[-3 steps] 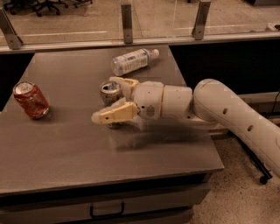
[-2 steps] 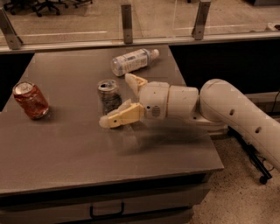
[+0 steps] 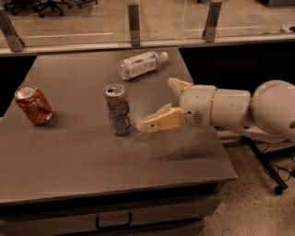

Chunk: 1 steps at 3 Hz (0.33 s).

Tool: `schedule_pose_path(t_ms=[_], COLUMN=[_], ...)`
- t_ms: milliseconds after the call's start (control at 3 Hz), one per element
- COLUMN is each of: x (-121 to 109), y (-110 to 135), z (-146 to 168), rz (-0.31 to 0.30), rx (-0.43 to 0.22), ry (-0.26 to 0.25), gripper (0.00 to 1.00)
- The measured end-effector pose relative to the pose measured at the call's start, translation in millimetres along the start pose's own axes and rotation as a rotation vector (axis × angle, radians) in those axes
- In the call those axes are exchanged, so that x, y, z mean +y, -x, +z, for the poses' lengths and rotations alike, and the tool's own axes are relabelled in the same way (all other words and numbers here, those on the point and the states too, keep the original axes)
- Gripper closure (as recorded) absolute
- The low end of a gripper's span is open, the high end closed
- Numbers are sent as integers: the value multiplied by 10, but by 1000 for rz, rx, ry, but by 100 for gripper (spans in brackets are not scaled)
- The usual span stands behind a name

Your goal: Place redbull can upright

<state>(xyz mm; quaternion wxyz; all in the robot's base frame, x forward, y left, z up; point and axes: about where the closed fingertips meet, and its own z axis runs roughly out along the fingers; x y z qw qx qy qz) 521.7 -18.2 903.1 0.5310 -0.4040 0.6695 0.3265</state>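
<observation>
A grey-brown worktop (image 3: 92,175) is carried on a cabinet whose front drawer (image 3: 156,216) is fitted with a dark handle (image 3: 113,222). Behind it, a glass partition (image 3: 87,20) is held by metal posts (image 3: 134,23), and chair bases (image 3: 46,5) are seen beyond. A speckled floor (image 3: 249,207) is shown at the right, crossed by a black wheeled stand (image 3: 265,168). The pincer (image 3: 156,103) is held over the worktop's right half.

You're in an office-style lab: wheeled chair bases (image 3: 44,5) upper left, glass partition (image 3: 170,18) behind the grey bench (image 3: 92,166). The tool (image 3: 156,104) hovers centre-right, fingers spread.
</observation>
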Motion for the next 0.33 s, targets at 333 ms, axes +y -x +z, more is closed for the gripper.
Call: schedule_pose_path(t_ms=[333], x=[17], y=[47], z=[-18], rz=[-9], rx=[12], ry=[-9], gripper=[0])
